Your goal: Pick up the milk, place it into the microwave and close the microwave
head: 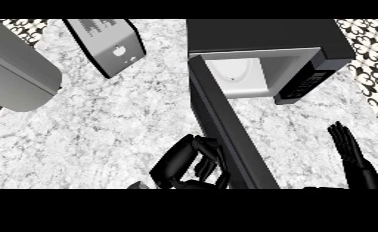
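Note:
The black microwave (pixel 295 36) stands at the back right with its pale cavity (pixel 247 73) showing. Its door (pixel 225 131) is swung wide open and reaches toward the lower edge of the head view. My left hand (pixel 184 163) is at the bottom centre with its fingers curled against the door's outer left face, holding nothing that I can see. Resting open at the lower right is my right hand (pixel 351 153), fingers pointing up, apart from the microwave. I cannot make out the milk anywhere, and nothing in the white cavity reads as a carton.
A grey box with a black frame (pixel 111 46) leans at the back left. A larger grey appliance (pixel 22 78) fills the left edge. Speckled counter (pixel 125 121) lies between them and the door. Patterned floor tiles show at both top corners.

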Available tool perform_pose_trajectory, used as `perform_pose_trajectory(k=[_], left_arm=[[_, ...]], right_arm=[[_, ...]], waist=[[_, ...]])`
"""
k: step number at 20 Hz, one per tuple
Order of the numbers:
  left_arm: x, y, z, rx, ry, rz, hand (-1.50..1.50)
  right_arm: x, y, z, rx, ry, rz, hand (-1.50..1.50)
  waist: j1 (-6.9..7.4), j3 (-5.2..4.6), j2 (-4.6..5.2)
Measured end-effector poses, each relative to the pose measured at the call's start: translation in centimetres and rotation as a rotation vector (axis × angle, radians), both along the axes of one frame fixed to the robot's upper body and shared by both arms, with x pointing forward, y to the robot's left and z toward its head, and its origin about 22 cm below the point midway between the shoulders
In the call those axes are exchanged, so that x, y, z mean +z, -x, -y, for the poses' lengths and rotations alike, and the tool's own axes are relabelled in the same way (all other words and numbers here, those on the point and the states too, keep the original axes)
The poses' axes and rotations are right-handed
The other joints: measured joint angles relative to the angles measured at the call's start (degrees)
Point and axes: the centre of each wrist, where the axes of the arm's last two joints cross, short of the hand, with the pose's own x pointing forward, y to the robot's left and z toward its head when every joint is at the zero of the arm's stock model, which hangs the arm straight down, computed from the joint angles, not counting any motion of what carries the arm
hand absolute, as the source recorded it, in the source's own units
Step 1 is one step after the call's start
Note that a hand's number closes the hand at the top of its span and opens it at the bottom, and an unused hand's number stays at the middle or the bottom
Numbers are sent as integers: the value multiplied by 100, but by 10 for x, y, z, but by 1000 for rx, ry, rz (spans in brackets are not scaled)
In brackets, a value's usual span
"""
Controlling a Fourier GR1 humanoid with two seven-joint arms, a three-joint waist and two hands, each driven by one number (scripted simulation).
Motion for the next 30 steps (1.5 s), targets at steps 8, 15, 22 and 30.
perform_pose_trajectory(k=[8, 15, 22, 30], left_arm=[[-41, -2, 24, 64, 0, 73, 150], [-58, -7, 37, 99, 7, 63, 150], [-49, -16, 49, 121, 41, 52, 150], [-30, -31, 58, 246, 139, 79, 150]], right_arm=[[37, 9, 2, 82, -52, 72, -150], [72, 11, -4, 164, -91, 118, -150], [108, 3, -13, 270, -113, 153, -150], [142, -4, -11, 364, -84, 163, -150]], waist=[[-137, -9, 37], [-308, -14, 76], [-542, -22, 131], [-785, -29, 179]])
